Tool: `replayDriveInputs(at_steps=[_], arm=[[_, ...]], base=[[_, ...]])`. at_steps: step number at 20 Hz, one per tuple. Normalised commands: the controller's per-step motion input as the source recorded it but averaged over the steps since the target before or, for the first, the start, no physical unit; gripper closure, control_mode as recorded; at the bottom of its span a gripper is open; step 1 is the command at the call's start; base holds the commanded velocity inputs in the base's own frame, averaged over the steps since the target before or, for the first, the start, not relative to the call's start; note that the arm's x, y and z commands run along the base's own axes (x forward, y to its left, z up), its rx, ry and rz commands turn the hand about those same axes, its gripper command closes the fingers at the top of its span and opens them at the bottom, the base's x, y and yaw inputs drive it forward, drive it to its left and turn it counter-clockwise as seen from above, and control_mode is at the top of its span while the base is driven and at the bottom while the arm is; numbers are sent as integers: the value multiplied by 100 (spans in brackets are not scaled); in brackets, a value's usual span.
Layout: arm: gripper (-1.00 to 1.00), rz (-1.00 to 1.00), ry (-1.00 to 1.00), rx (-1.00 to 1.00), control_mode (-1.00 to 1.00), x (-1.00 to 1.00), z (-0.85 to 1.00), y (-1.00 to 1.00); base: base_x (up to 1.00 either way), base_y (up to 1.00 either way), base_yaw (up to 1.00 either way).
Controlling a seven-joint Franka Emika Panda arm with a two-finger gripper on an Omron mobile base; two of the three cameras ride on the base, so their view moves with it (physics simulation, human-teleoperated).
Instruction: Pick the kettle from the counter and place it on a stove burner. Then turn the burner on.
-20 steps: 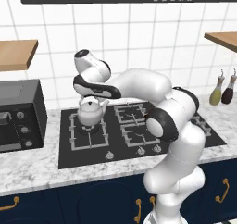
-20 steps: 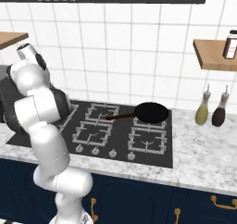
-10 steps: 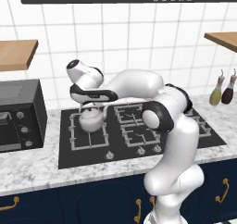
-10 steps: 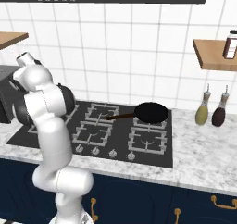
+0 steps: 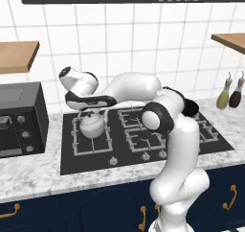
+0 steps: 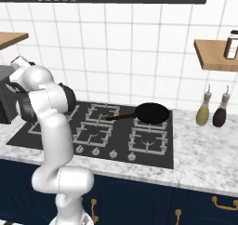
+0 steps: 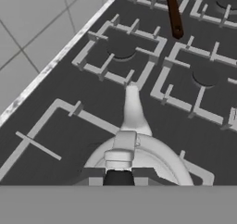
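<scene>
The small silvery-white kettle [image 5: 92,127] sits low on the wide left stove burner's square grate [image 5: 76,143] on the black cooktop. My gripper [image 5: 90,112] is right above it, shut on the thin silvery-white arched handle. In the hand view the kettle [image 7: 132,126] lies just below the gripper [image 7: 118,177], with its spout pointing toward the middle burners. The handle is pinched between the two fingertips [image 7: 91,175], and the grate [image 7: 38,145] runs around it. I cannot tell whether the kettle's base rests fully on the grate. The marble counter [image 5: 38,176] runs in front.
A black frying pan [image 6: 151,112] rests on the back right burner, its handle [image 7: 174,15] pointing left. Burner knobs [image 5: 114,161] line the cooktop's front edge. A dark toaster oven [image 5: 19,121] stands to the left and two bottles [image 5: 228,95] to the right.
The arm has swung left and lowered the kettle from above the cooktop onto the wide left burner's grate. The gripper has stayed shut on the handle.
</scene>
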Motion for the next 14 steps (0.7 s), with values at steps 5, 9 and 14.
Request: replayDriveInputs(at_steps=[5, 9, 14], arm=[[100, 0, 0, 0, -100, 19, 0, 0], [100, 0, -4, 0, -100, 11, 0, 0], [100, 0, -1, 2, -100, 0, 0, 0]], base=[[0, 0, 0], [0, 0, 0], [0, 0, 0]])
